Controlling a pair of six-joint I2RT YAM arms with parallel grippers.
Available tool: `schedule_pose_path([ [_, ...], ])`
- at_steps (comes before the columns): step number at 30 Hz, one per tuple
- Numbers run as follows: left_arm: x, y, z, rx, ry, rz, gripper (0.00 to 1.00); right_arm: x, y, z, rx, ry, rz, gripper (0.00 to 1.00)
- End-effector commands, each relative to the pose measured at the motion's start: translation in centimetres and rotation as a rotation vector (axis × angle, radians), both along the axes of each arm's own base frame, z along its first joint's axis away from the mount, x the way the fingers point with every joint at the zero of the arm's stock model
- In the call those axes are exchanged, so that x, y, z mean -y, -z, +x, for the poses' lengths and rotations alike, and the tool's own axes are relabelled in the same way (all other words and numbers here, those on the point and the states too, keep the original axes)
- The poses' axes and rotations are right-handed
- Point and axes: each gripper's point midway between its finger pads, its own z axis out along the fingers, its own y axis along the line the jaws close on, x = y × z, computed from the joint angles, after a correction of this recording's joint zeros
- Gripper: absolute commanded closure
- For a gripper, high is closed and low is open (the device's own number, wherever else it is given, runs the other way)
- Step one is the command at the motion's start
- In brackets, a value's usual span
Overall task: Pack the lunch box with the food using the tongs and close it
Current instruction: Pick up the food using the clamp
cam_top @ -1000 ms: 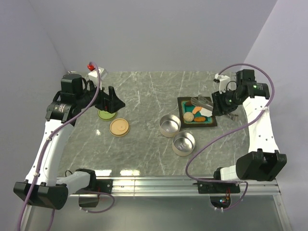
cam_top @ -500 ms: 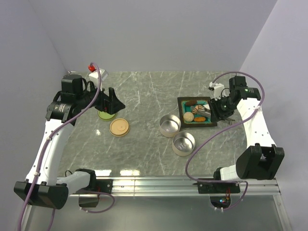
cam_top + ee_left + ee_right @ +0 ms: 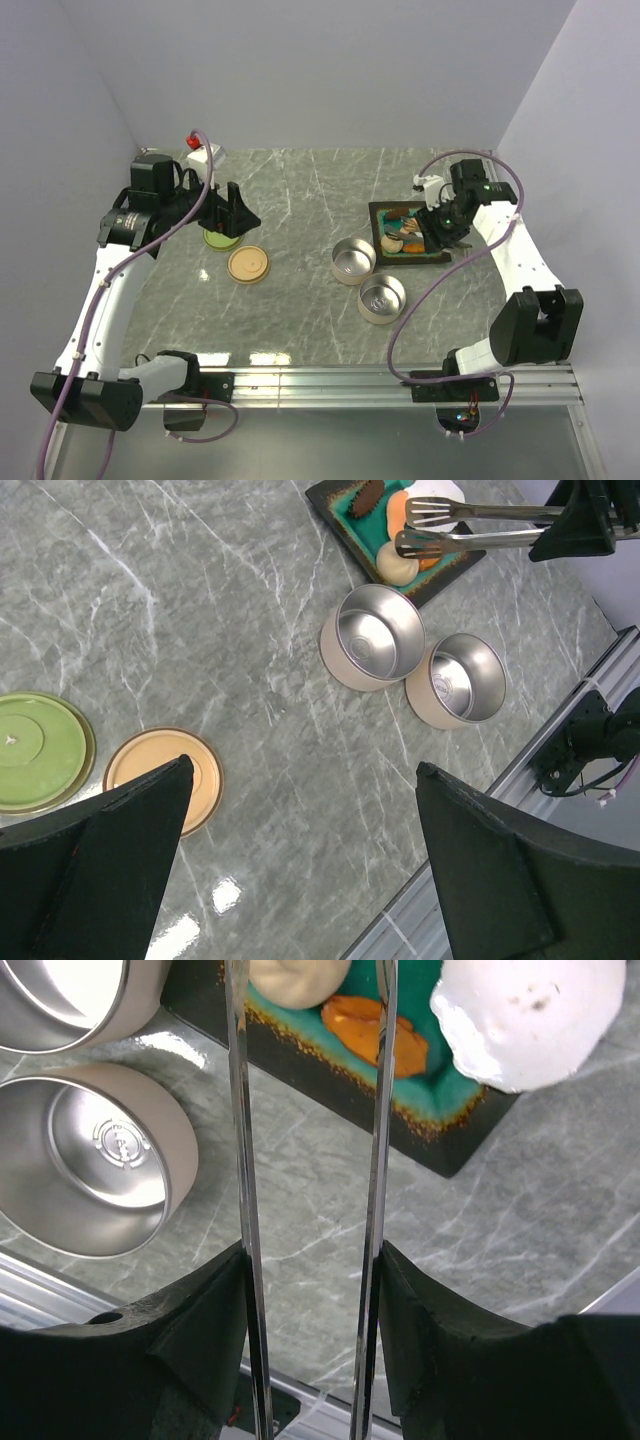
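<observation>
My right gripper (image 3: 312, 1260) is shut on the silver tongs (image 3: 240, 1140), one finger pressed against the outside of each arm. The tongs (image 3: 480, 525) reach over the teal tray (image 3: 335, 502), tips slightly apart above the food. On the tray lie a cream oval (image 3: 298, 978), an orange piece (image 3: 380, 1035), a white egg (image 3: 525, 1015) and a brown oval (image 3: 367, 495). Two open metal tins of the lunch box (image 3: 353, 261) (image 3: 382, 298) stand in front of the tray. My left gripper (image 3: 303, 770) hangs open and empty high over the left side.
A tan lid (image 3: 248, 264) and a green lid (image 3: 222, 238) lie on the marble at the left, the green one partly under my left gripper (image 3: 232, 212). A white block with a red cap (image 3: 197, 150) sits on my left arm's wrist. The metal rail (image 3: 400, 378) runs along the near edge.
My right arm has lowered the tongs over the food. The tong arms have spread slightly. The left arm has not moved.
</observation>
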Motion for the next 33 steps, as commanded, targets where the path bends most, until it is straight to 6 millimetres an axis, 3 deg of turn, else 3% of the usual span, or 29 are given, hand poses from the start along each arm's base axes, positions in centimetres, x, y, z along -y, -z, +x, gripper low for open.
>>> schedule_pose_path([
  [1, 0.2, -0.9, -0.1, 0.034, 0.031, -0.002, 0.01, -0.2, 0.5, 1.0, 0.027, 0.000, -0.022, 0.43],
  [24, 0.3, -0.8, 0.1, 0.026, 0.039, -0.009, 0.01, -1.2, 2.0, -0.3, -0.053, -0.026, 0.006, 0.39],
  [29, 0.3, -0.6, 0.1, 0.025, 0.035, -0.004, 0.01, -1.0, 2.1, -0.2, -0.055, -0.016, 0.008, 0.42],
  [33, 0.2, -0.4, 0.2, 0.022, 0.028, 0.001, 0.01, -0.9, 1.5, 0.0, -0.039, -0.017, 0.008, 0.50],
])
